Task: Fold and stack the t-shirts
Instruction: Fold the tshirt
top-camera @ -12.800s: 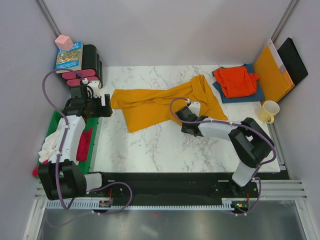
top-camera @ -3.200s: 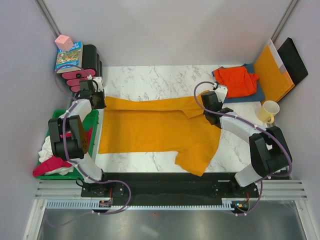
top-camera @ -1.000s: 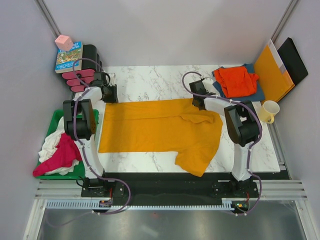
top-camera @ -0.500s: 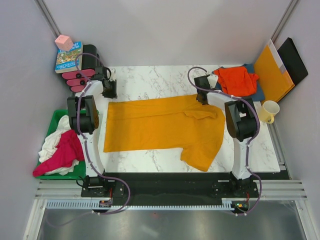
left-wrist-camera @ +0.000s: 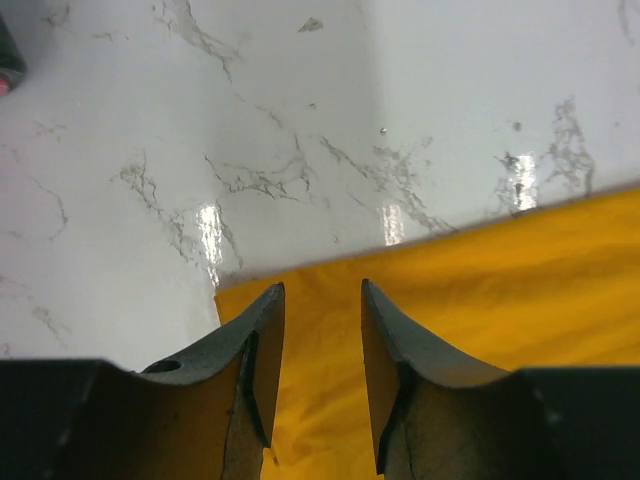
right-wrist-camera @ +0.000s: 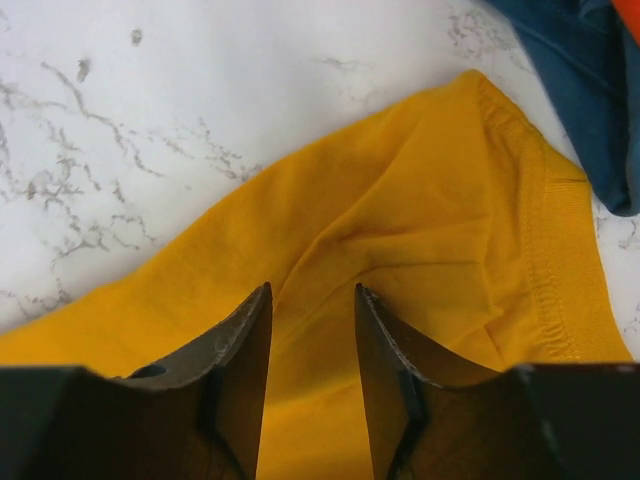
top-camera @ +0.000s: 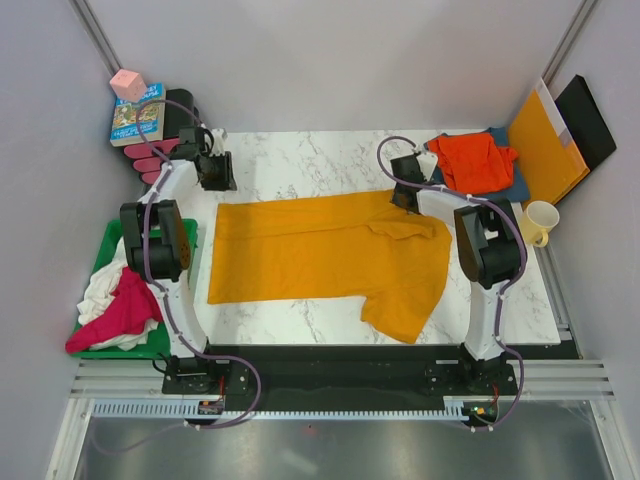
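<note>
1. White marble table: the cloth work lies on it.
2. Large mustard-yellow t-shirt: spread flat on table centre. One sleeve points to the near edge on the R side. Small wrinkles near the far R shoulder.
3. Green plastic bin: stands beside the table on the L side. It holds a crumpled white t-shirt and a crumpled magenta t-shirt, the magenta one nearer.
4. Dark blue t-shirt: folded, at far R corner of table, w/ red-orange t-shirt on top, a bit wrinkled.
5. Stiff orange-yellow paper folder: leans just beside the blue shirt, R side.
6. L gripper: over the far L corner of the mustard shirt. Fingers apart, nothing betw. them; the cloth corner shows below the gap.
7. R gripper: over the far R shoulder area of the same shirt. Fingers apart, holding nothing.
</note>
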### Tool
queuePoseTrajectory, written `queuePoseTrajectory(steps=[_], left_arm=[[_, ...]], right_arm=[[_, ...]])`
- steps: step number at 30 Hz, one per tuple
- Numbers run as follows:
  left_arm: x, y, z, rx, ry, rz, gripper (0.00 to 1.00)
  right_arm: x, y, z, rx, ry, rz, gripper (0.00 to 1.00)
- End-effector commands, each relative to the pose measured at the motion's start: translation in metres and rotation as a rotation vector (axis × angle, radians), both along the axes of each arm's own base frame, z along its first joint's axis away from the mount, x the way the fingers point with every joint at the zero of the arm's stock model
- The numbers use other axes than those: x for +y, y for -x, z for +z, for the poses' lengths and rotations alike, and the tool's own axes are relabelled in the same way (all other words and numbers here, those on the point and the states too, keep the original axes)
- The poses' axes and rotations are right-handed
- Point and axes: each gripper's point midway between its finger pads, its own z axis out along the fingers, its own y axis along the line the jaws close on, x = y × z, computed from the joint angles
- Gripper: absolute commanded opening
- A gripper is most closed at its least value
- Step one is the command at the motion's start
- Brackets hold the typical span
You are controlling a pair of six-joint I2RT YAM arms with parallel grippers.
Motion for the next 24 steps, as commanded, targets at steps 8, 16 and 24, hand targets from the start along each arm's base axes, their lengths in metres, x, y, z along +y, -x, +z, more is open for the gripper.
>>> queuePoseTrajectory(steps=[8, 16, 24], left_arm=[[-0.039, 0.034, 0.035, -0.056, 0.054, -0.102, 0.4], [-0.075, 0.052, -0.038, 0.113, 0.015, -0.197, 0.38], [-0.052, 0.033, -0.066, 0.178, -0.107, -0.156, 0.37]], right_arm=[[0.037, -0.003, 0.031, -0.032, -0.045, 0.124, 0.32], [0.038, 0.006, -0.014, 0.062, -0.05, 0.11, 0.29], [0.042, -0.006, -0.035, 0.131, -0.031, 0.099, 0.32]])
